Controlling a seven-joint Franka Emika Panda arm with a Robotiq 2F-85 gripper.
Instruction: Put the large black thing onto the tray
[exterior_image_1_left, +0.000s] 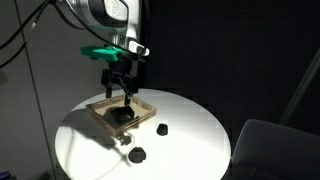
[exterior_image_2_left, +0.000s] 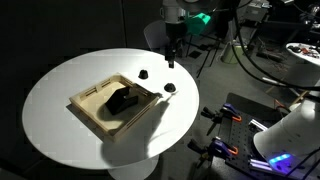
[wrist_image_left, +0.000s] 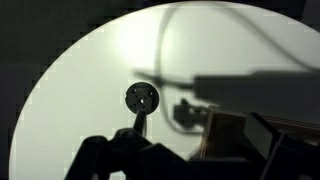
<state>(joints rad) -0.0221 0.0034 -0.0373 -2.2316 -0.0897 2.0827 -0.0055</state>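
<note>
In an exterior view the large black thing (exterior_image_1_left: 122, 116) lies inside the wooden tray (exterior_image_1_left: 99, 117), with the gripper (exterior_image_1_left: 121, 90) raised above it. In the wrist view the jaws are spread and empty. Lift straight up, clear of the rim.

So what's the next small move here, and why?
Probably just lift the tool a little higher and stop: the large black thing already lies inside the tray, and the tool hangs open and empty above the table, beside the tray.
</note>
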